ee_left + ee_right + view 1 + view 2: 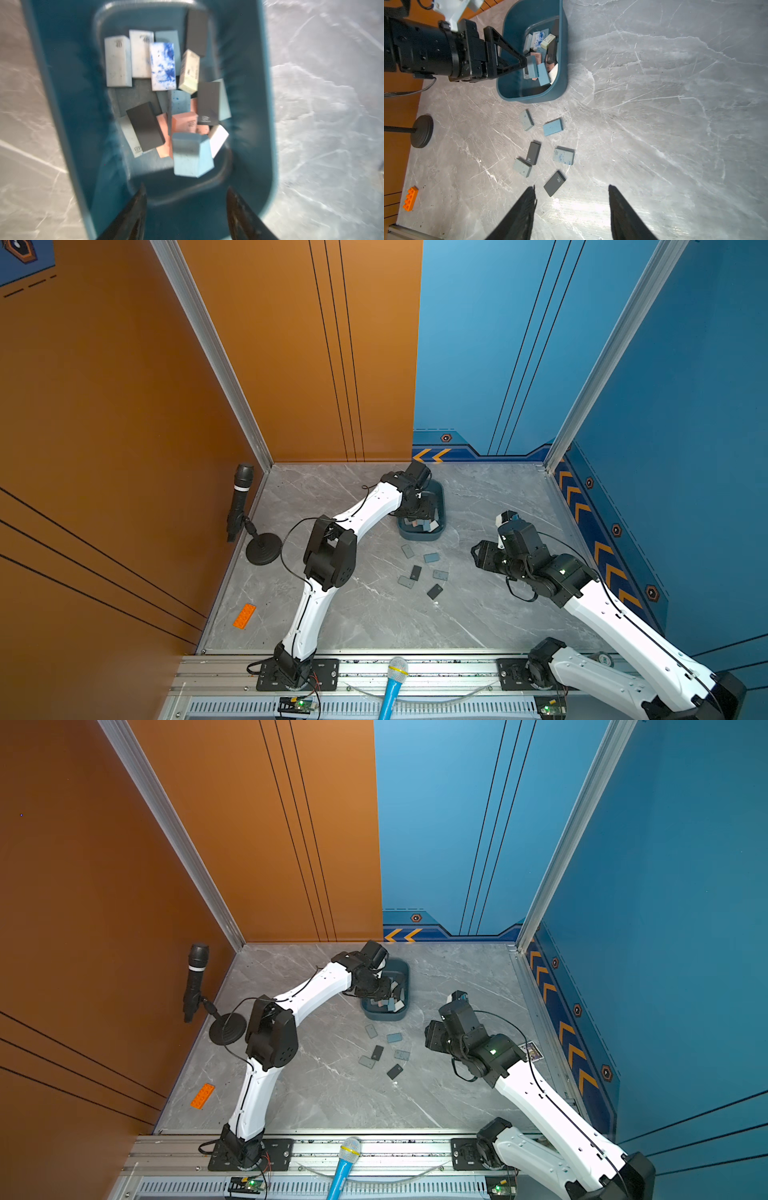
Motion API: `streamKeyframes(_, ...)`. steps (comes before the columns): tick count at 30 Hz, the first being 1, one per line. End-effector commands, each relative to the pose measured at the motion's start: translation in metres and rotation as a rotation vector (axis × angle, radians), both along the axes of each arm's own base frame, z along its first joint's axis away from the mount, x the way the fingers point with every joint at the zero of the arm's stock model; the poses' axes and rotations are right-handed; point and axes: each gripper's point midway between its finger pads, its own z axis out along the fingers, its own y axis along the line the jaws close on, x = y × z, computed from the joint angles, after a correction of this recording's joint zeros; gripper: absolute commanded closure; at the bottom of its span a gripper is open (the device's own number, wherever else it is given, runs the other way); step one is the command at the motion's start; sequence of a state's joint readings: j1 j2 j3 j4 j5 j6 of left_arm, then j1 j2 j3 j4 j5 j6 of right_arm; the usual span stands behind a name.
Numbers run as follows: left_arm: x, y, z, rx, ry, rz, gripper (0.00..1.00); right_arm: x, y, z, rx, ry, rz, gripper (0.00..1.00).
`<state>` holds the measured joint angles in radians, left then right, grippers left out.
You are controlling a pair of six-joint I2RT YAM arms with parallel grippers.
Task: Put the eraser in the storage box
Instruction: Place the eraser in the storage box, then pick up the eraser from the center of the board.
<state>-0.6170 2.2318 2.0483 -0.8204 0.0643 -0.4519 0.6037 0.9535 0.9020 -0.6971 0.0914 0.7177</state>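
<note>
Hovering over the storage box (72, 104), the left gripper (186, 187) is spread and empty. A light blue eraser (192, 154) rests inside on a heap of erasers (162, 66). Six loose erasers (553, 126) lie on the table (675, 124) near the box. The right gripper (571, 187), jaws apart, holds nothing.

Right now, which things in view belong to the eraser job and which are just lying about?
Job:
- storage box
- erasers piled inside it
- six loose erasers on the table
- left gripper, open above the box
- right gripper, open, facing the loose erasers

Lying about:
- orange toy brick
- black microphone on its stand
- blue microphone
</note>
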Motion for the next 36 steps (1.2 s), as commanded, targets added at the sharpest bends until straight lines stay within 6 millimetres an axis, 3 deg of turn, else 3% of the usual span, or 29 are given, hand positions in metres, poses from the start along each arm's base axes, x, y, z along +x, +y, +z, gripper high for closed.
streamKeyframes(1,-0.013,-0.003,0.027,0.002,-0.045,-0.045,0.38,-0.004,-0.002,-0.009,-0.030,-0.005,-0.083,0.43)
streamKeyframes(6,-0.029,-0.014,0.041,-0.009,-0.067,-0.126,0.38,-0.012,0.028,-0.018,-0.078,-0.015,-0.048,0.43)
streamKeyframes(10,-0.040,-0.011,0.051,0.008,-0.092,-0.158,0.38,-0.014,0.049,-0.024,-0.116,-0.009,-0.015,0.42)
streamKeyframes(18,-0.053,0.030,0.052,0.113,-0.125,-0.123,0.38,-0.015,0.085,-0.044,-0.150,0.030,0.047,0.37)
streamKeyframes(22,-0.064,0.053,0.048,0.150,-0.124,-0.097,0.38,-0.014,0.092,-0.051,-0.175,0.054,0.064,0.35)
streamKeyframes(29,-0.087,0.077,0.052,0.079,-0.148,-0.039,0.38,-0.015,0.095,-0.069,-0.206,0.096,0.060,0.32)
streamKeyframes(36,-0.111,0.104,0.043,0.073,-0.140,-0.004,0.38,-0.022,0.098,-0.088,-0.255,0.142,0.044,0.32)
